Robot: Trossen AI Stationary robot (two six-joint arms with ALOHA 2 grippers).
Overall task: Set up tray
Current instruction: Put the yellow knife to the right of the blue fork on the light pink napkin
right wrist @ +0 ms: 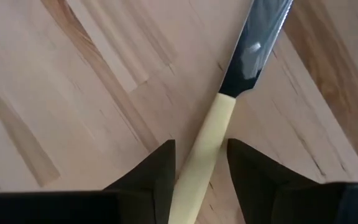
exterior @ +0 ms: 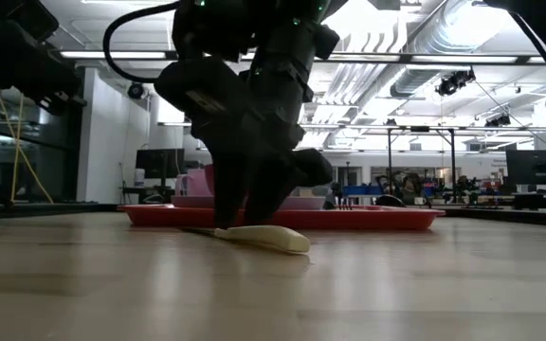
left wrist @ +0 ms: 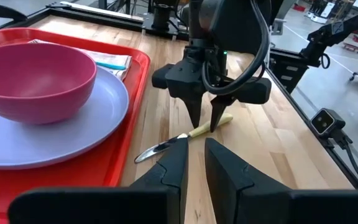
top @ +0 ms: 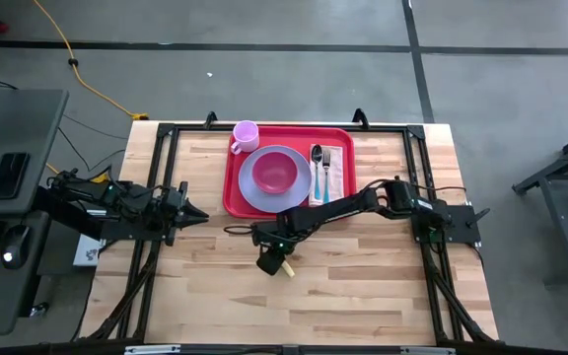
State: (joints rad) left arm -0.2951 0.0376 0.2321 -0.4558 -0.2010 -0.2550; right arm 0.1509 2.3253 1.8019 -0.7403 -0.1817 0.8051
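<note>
Wooden table [top: 343, 286] bears red tray [top: 233, 192], knife [left wrist: 179, 138].

Tray [top: 232, 187] sits at the far middle of the table [top: 363, 286]. On it: plate [top: 304, 192] with a bowl [top: 274, 172] in it, a cup [top: 246, 134] at the tray's far left corner, and to the plate's right a napkin [top: 338, 177] carrying a spoon [top: 317, 158] and fork [top: 326, 162]. Knife [left wrist: 182, 135] lies flat on the table just in front of the tray — apart from it. Right gripper [left wrist: 204, 122] stands over the knife handle, one finger on each side. Left gripper [top: 197, 214] waits left of the tray.
</note>
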